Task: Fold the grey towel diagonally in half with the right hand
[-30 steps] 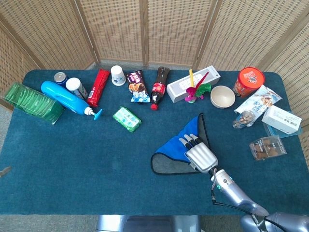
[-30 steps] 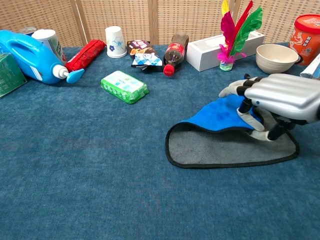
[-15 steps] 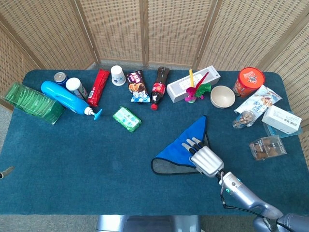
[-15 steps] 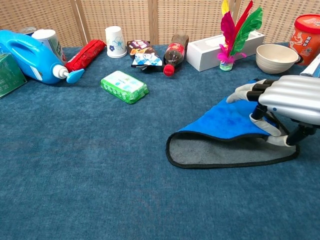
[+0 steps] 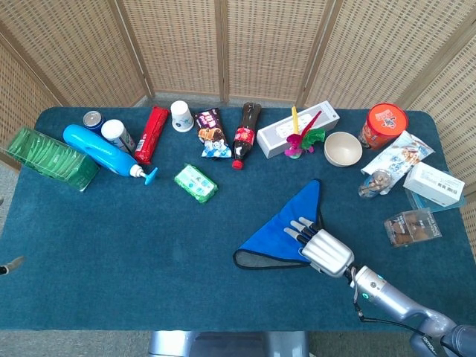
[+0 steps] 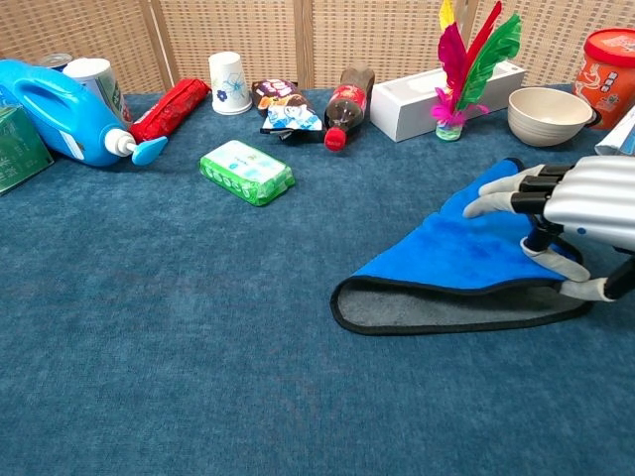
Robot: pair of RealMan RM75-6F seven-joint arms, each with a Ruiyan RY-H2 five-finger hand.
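Towel [image 5: 286, 223] folded blue-side up – right hand [image 5: 321, 248] pinching its edge, bowl [image 5: 343, 149] empty

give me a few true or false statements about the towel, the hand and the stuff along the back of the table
1. The towel lies as a triangle with its blue side up. True.
2. The right hand holds the beige bowl. False: it is over the towel's right part; the bowl sits apart near the back.
3. A strip of the towel's grey side shows along its near edge. True.
4. The cola bottle stands upright. False: it lies on its side.
5. The green wipes pack lies on the towel. False: it lies on the table, left of the towel and apart from it.
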